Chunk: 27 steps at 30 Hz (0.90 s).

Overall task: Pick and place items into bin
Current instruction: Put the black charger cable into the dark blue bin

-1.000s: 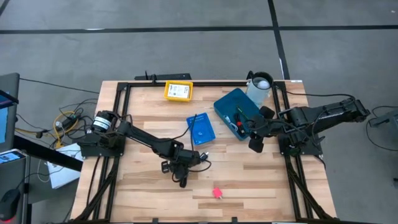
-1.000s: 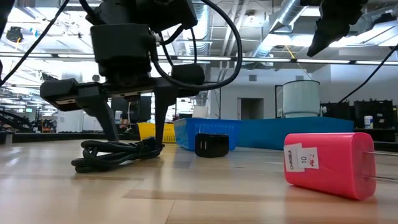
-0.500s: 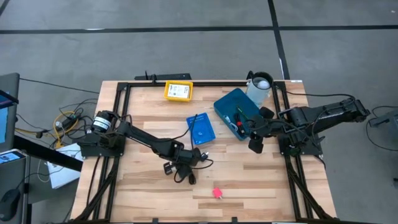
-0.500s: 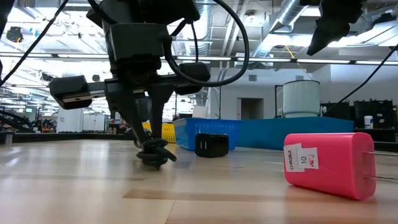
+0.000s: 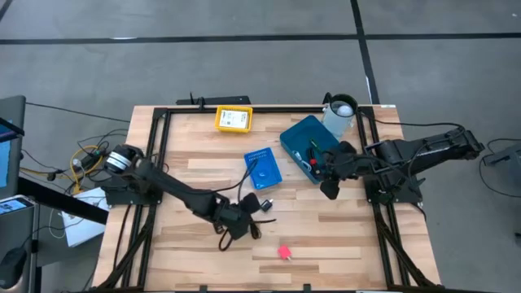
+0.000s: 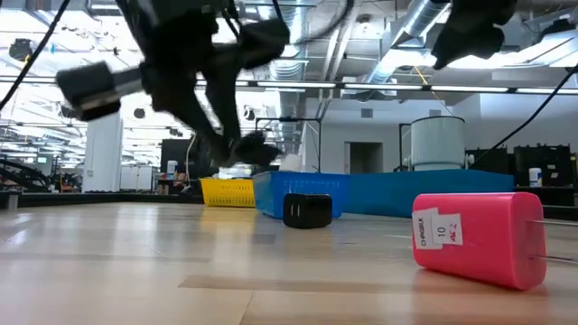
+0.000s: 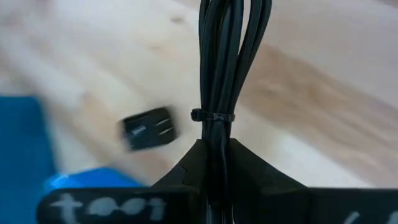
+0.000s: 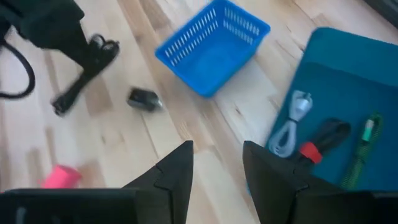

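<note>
Above the table, left end effector [image 5: 236, 221] gripping upright black cable bundle [image 7: 225, 81]

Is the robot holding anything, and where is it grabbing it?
The left gripper pinches a bundled black cable near one end; the right gripper is open, holding nothing.

Pale striped-wood bench [image 5: 179, 244]. Teal bin [image 5: 303, 140]; beside it a blue mesh basket [image 5: 262, 166]. Yellow box [image 5: 234, 119], pink block [image 6: 479, 237], black adapter [image 6: 308, 210], black cable bundle [image 7: 225, 68].
</note>
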Available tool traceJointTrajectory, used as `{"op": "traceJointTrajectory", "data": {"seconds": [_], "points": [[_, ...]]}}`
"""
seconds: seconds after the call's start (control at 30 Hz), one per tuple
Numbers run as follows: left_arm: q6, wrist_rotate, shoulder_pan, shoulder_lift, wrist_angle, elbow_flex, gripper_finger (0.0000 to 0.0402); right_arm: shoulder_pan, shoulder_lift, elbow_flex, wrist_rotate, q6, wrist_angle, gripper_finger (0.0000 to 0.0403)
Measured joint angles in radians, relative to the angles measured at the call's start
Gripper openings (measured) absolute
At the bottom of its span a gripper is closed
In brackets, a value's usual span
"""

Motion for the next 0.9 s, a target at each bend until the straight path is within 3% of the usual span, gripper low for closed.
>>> {"op": "traceJointTrajectory", "data": {"seconds": [0.27,0.5,0.77,0.9], "points": [[-0.031,-0.368,-0.075,-0.148,-0.005,0.000,0.0023,0.038,0.000,0.000,0.007,0.049,0.143,0.0132],[-0.079,-0.566,-0.072,-0.334,0.136,0.000,0.0023,0.116,0.000,0.000,0.124,-0.042,0.375,0.0132],[-0.207,-0.540,-0.012,-0.498,0.489,0.000,0.0024,0.203,0.000,0.000,0.164,-0.473,0.671,0.0132],[-0.301,-0.444,0.020,-0.540,0.616,0.001,0.0024,0.230,0.001,0.000,0.160,-0.704,0.813,0.0132]]}}
